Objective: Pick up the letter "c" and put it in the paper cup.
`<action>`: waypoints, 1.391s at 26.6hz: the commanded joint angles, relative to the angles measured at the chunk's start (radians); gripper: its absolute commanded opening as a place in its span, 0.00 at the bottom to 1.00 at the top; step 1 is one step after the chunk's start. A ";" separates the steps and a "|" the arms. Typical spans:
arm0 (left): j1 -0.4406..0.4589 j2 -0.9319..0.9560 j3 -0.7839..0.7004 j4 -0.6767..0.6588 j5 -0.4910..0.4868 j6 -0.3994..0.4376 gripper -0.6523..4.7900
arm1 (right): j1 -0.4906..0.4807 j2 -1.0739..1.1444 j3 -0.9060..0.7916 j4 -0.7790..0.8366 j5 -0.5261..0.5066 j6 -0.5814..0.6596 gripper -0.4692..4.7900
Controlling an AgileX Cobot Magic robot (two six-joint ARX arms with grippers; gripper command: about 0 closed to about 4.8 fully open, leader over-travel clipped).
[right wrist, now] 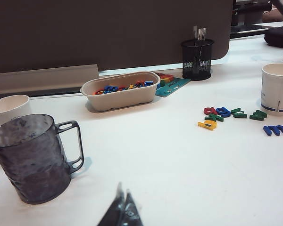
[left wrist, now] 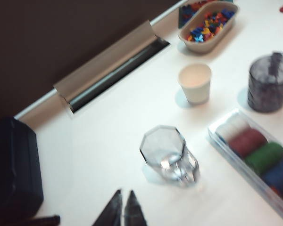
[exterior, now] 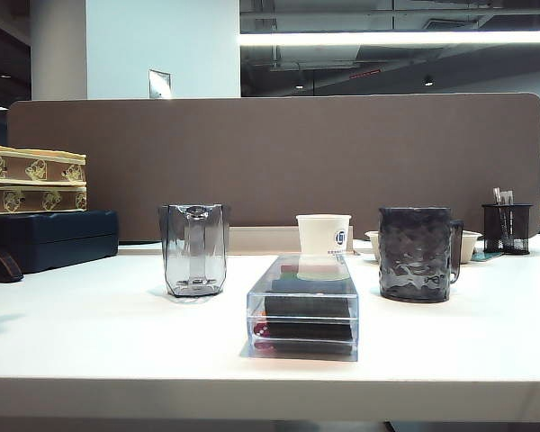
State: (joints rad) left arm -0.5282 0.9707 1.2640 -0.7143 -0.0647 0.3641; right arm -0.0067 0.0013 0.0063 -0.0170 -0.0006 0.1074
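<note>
1. One paper cup (exterior: 323,234) stands upright, mouth up, between one clear glass (exterior: 194,249) and one dark mug (exterior: 418,254).
2. Left gripper (left wrist: 122,209) fingers together above the table, empty.
3. Right gripper (right wrist: 122,210) fingers together, empty.
4. The letter "c" can't be identified.

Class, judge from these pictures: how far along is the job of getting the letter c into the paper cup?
Done: nothing certain. The paper cup stands upright, and no letter shows in its blurred inside.
In hand: nothing. The left gripper, above the table, and the right gripper, near the dark mug, are both shut and empty.
Left: a red letter, possibly the c, lies among loose letters, unpicked.
</note>
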 commanded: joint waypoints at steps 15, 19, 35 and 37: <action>0.000 -0.363 -0.275 -0.151 -0.029 -0.142 0.13 | 0.000 0.000 -0.007 0.013 -0.001 0.001 0.09; 0.000 -0.458 -0.381 -0.151 -0.027 -0.190 0.11 | 0.000 0.000 -0.007 0.013 -0.001 0.001 0.09; 0.000 -0.566 -0.724 0.306 -0.037 -0.223 0.11 | 0.000 0.000 -0.007 0.013 -0.001 0.001 0.09; 0.000 -0.566 -0.761 0.340 -0.037 -0.224 0.11 | 0.000 0.000 -0.007 0.013 -0.001 0.001 0.09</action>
State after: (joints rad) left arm -0.5282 0.4049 0.5232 -0.4252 -0.0982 0.1410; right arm -0.0067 0.0013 0.0063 -0.0174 -0.0006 0.1074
